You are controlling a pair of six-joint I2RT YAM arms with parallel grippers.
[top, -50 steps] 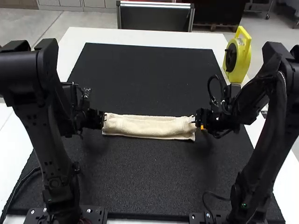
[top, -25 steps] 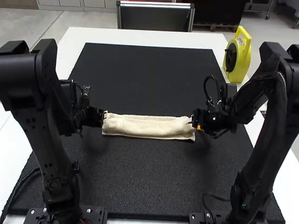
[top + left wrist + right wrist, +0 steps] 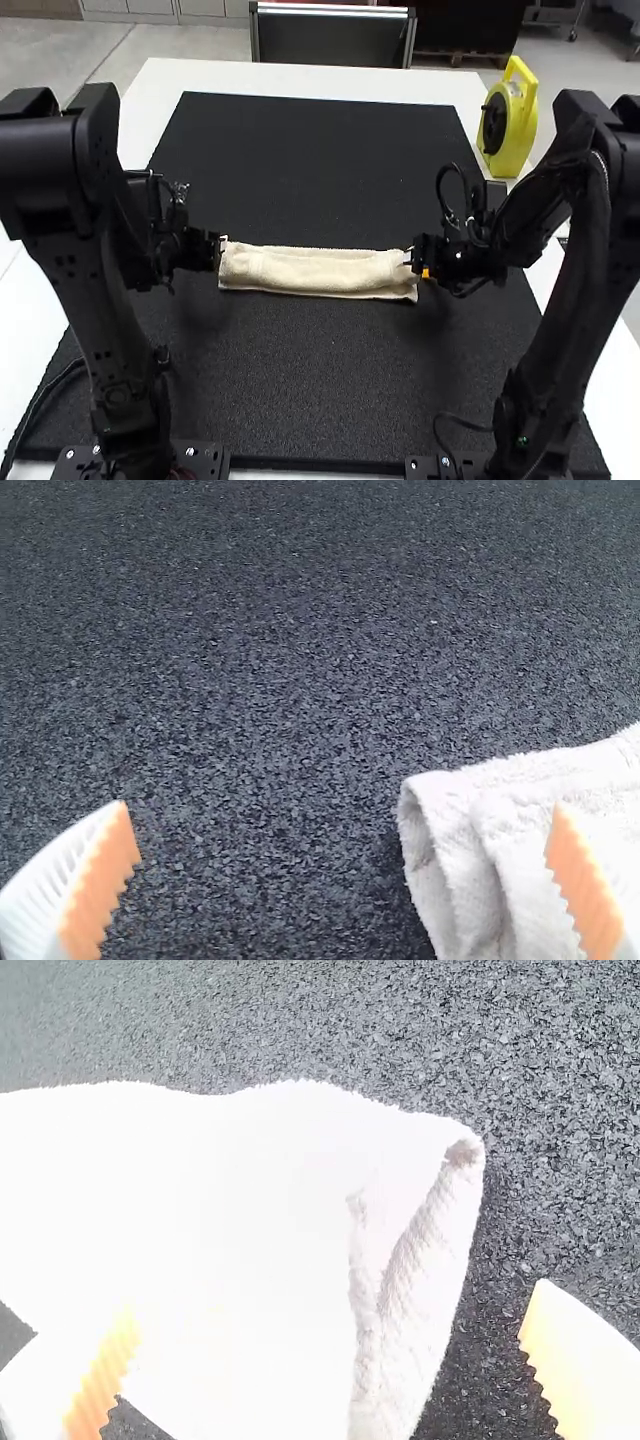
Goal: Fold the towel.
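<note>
The cream towel lies on the black mat as a narrow strip folded in layers, running from left to right. At its left end is my left gripper, at its right end my right gripper. In the left wrist view the left gripper is open wide, one finger over the layered end of the towel, the other over bare mat. The right wrist view has the right gripper open too, one finger over the towel and one beyond its folded end edge.
A black mat covers most of the white table. A yellow reel-like object stands at the table's right side, behind the right arm.
The right gripper has shifted slightly left, closer over the towel's right end. My left gripper has barely moved. The towel lies as before.
</note>
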